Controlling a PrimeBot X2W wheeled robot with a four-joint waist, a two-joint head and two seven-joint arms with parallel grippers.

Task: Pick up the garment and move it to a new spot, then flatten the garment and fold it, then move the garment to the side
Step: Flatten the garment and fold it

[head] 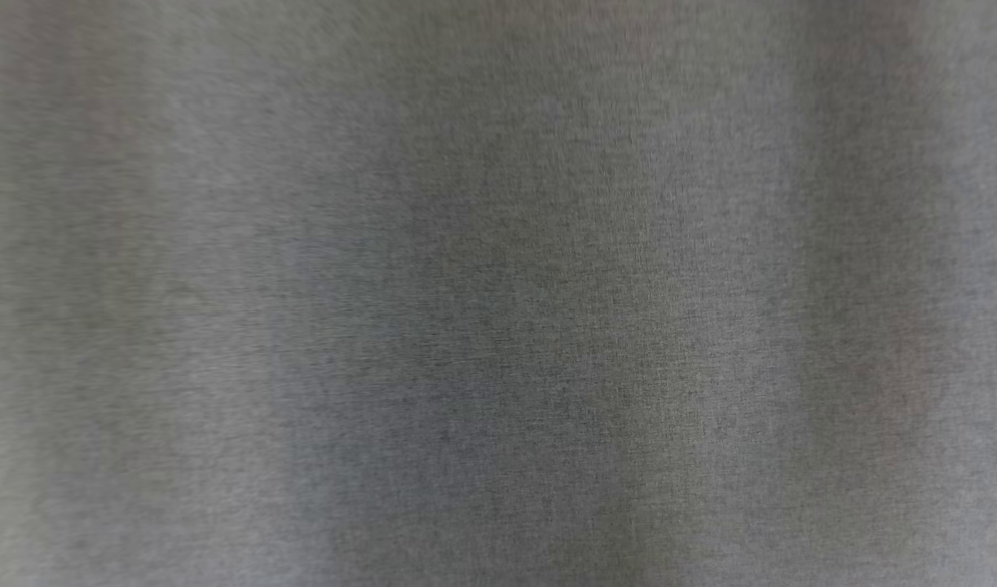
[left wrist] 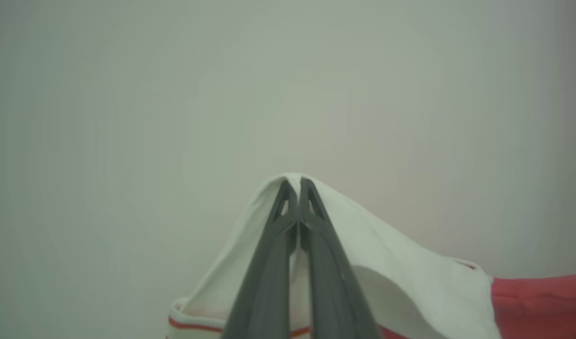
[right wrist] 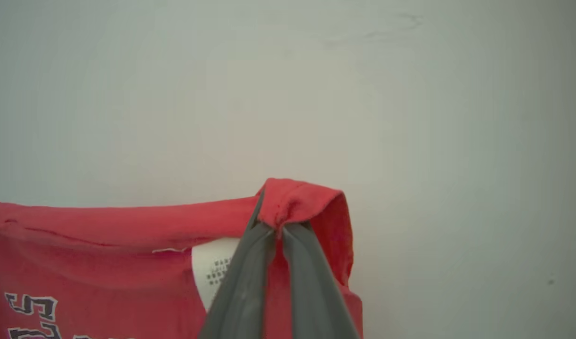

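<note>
The left pincer [left wrist: 296,184] is pressed together on the garment [left wrist: 537,301], pinching a peak of its white panel [left wrist: 401,268]. The right pincer [right wrist: 278,228] is clamped on a bunched fold of the red body, just beside the white label [right wrist: 212,268]. The garment hangs between the two grips against a plain pale background. No desk edge is visible, so you cannot place it relative to one. The head view gives a blurred grey weave [head: 498,293] at close range that cannot be identified.

Treat the garment as light, soft and limp: it drapes from each pinch and sags between them. Expect no stiffness to help you. Each grip holds little cloth, so sharp tension may pull it free. For flattening, seams and hems near the shoulders or the bottom corners look the better holds.
</note>
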